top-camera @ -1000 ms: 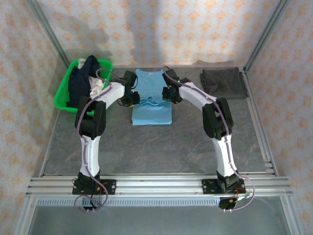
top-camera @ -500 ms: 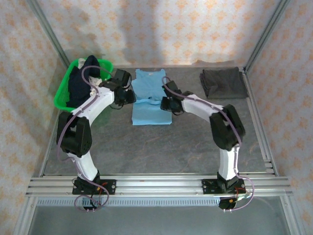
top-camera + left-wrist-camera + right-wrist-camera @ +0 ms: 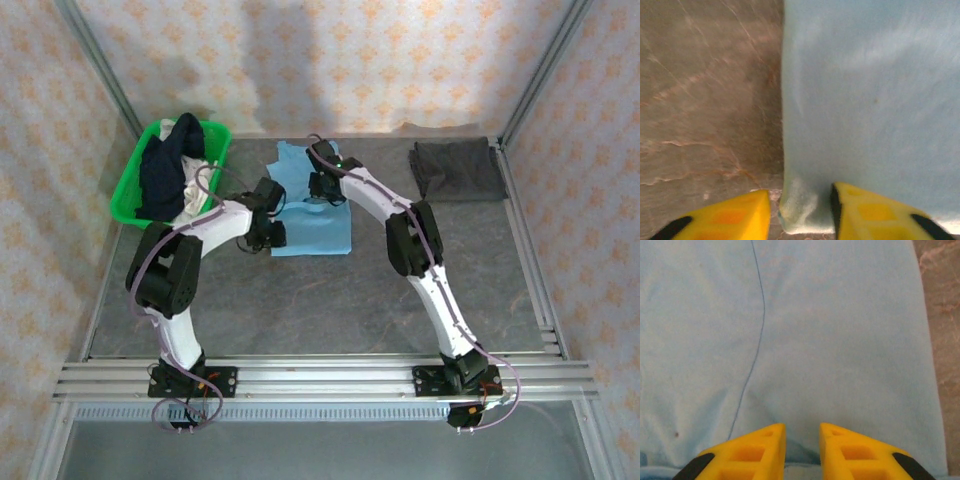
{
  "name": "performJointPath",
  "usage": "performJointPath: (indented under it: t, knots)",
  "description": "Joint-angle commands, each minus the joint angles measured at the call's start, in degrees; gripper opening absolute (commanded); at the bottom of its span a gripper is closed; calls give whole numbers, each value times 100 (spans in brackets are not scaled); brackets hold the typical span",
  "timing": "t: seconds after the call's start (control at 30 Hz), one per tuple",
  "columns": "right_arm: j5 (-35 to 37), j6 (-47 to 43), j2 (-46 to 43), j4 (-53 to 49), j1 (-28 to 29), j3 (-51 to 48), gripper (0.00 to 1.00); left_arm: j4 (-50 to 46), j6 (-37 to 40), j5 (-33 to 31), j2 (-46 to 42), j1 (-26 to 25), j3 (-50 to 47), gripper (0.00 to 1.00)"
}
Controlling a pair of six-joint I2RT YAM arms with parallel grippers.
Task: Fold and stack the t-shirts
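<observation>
The light blue t-shirt (image 3: 318, 222) lies folded into a narrow rectangle at the back middle of the table. My left gripper (image 3: 272, 236) is down at its near left corner. In the left wrist view the fingers (image 3: 730, 220) stand open with that corner of the blue shirt (image 3: 801, 210) between them, touching neither pad clearly. My right gripper (image 3: 324, 190) is over the shirt's upper middle. Its fingers (image 3: 850, 450) stand a narrow gap apart just above the light blue cloth (image 3: 840, 340), with nothing pinched between them.
A folded dark grey t-shirt (image 3: 458, 168) lies at the back right. The green basket (image 3: 128, 190) at the back left holds a navy shirt (image 3: 162, 165) and a white one (image 3: 196, 186). Grey tabletop (image 3: 330, 300) spreads in front of the blue shirt.
The left gripper slid from the shirt's left edge down to its near left corner. The right gripper moved from the right edge up to the shirt's upper middle.
</observation>
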Motion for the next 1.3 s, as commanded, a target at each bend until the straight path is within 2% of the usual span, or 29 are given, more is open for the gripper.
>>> performJointPath:
  t: [0.0,0.03,0.1,0.2,0.33,0.4,0.47,0.67,0.9,1.0,1.1,1.27]
  knots:
    - [172,-302,-251,-639,-15,369,28,62,-43,-173,161,-10,-199,23]
    - [187,-326,-514,-573,4,89,31,78,-50,-219,192,-5,-274,19]
    - [183,-355,-1182,-173,102,-868,35,125,-83,-327,213,-1,-398,18]
    - [23,-308,-2382,903,297,-2868,42,144,-94,-363,325,8,-394,18]
    - [-252,92,-3472,1996,535,-4995,41,165,-79,-281,336,8,-382,18]
    - [-80,211,-3669,2001,634,-5473,41,136,-72,-321,280,8,-391,18]
    - [32,258,-3657,1946,649,-5705,40,96,-51,-356,226,8,-399,19]
    - [515,233,-3263,1211,622,-5794,30,148,-46,-389,84,41,-576,19]
    - [788,422,-3441,954,563,-6311,26,105,29,-356,-91,113,-734,19]
    - [947,463,-3867,897,550,-6498,27,91,1,-354,-374,113,-870,21]
    - [809,482,-4293,1024,559,-6612,30,98,-46,-284,-645,110,-942,34]
    - [413,702,-4536,1480,745,-6706,37,193,-118,-120,-805,79,-988,38]
